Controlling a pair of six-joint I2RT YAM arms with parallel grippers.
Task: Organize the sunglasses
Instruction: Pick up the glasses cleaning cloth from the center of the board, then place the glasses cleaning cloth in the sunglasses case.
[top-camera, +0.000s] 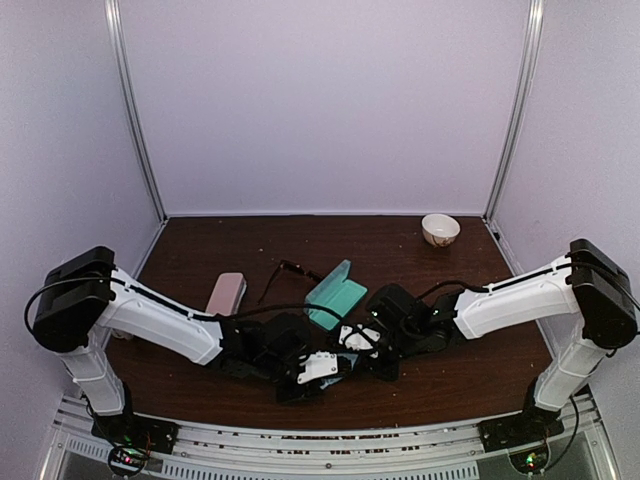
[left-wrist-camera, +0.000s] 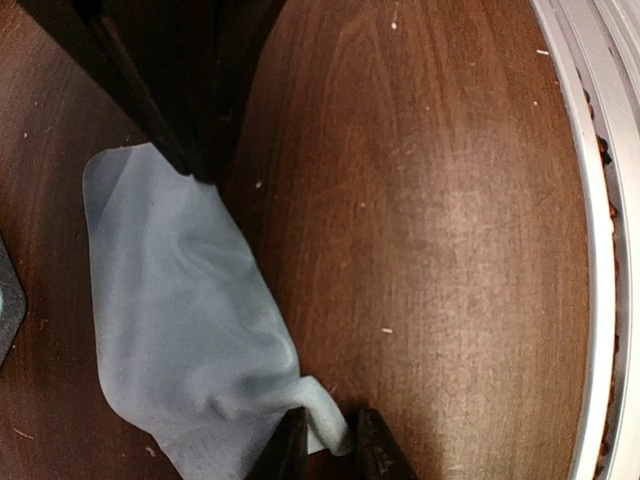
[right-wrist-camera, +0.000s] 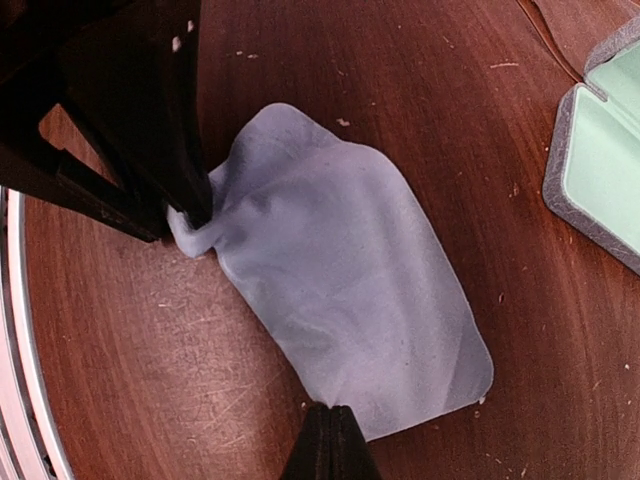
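Top view, cases: a pink oblong case (top-camera: 226, 293) lies left of centre and looks shut. A grey-rimmed case with a mint-green lining (top-camera: 336, 294) lies open at centre with its lining showing.
Top view, sunglasses: the thin reddish-brown wire-frame sunglasses (top-camera: 290, 272) lie on the table between the two cases, outside both.
Top view, bowl: a small cream bowl (top-camera: 440, 229) stands in the upper right. Its contents cannot be made out.
Top view, arms: the white left arm (top-camera: 160, 320) and the white right arm (top-camera: 510, 300) meet low at centre, and their fingertips are hidden there.
Left wrist view, cloth: a light-blue cloth (left-wrist-camera: 190, 320) lies rumpled at lower left, which the top view shows only in small part.
Left wrist view, left gripper (left-wrist-camera: 330, 445): partly open, closing on the cloth's lower corner.
Right wrist view, right gripper (right-wrist-camera: 327, 435): fingers together, clamping the cloth's near edge at bottom centre.
Right wrist view, open case: its mint lining and grey rim sit at the right edge, apart from the cloth.
Surface: a dark brown wooden table (top-camera: 450, 370) with a metal rail (left-wrist-camera: 600, 250) at its edge.
Room: pale lilac walls (top-camera: 320, 100).
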